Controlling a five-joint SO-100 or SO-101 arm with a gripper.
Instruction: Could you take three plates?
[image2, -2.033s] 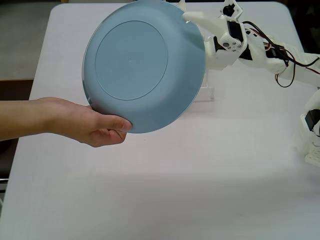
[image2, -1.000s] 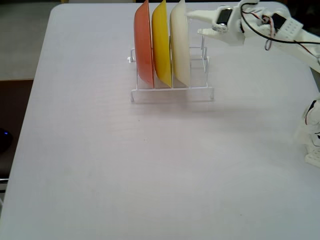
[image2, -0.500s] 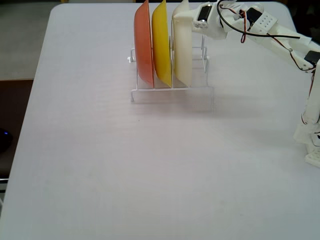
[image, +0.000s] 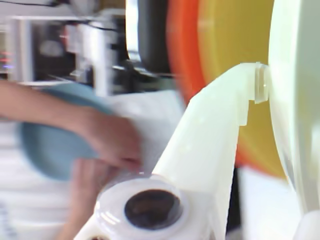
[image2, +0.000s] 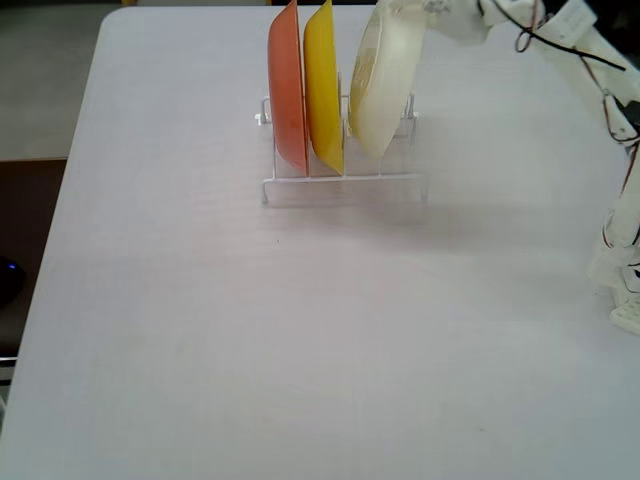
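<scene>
The cream-white plate (image2: 380, 85) leans rightward in the clear rack (image2: 345, 186), its top rim pinched by my gripper (image2: 403, 9) at the upper edge of the fixed view. The yellow plate (image2: 323, 85) stands upright in its slot to the left. In the wrist view my gripper (image: 272, 85) is shut on the cream-white plate (image: 297, 100), with the yellow plate (image: 235, 45) behind it. At the left of the wrist view a person's hand (image: 107, 140) holds the light blue plate (image: 42, 147), which the fixed view does not show.
An orange-red plate (image2: 288, 90) stands upright in the rack's leftmost slot, also seen in the wrist view as the orange-red plate (image: 181, 50). My arm's base (image2: 625, 270) is at the right table edge. White tabletop (image2: 300, 340) stretches in front of the rack.
A hand carried the light blue plate away. My gripper then reached the cream-white plate's top rim, shut on it and tipped it to the right in the rack.
</scene>
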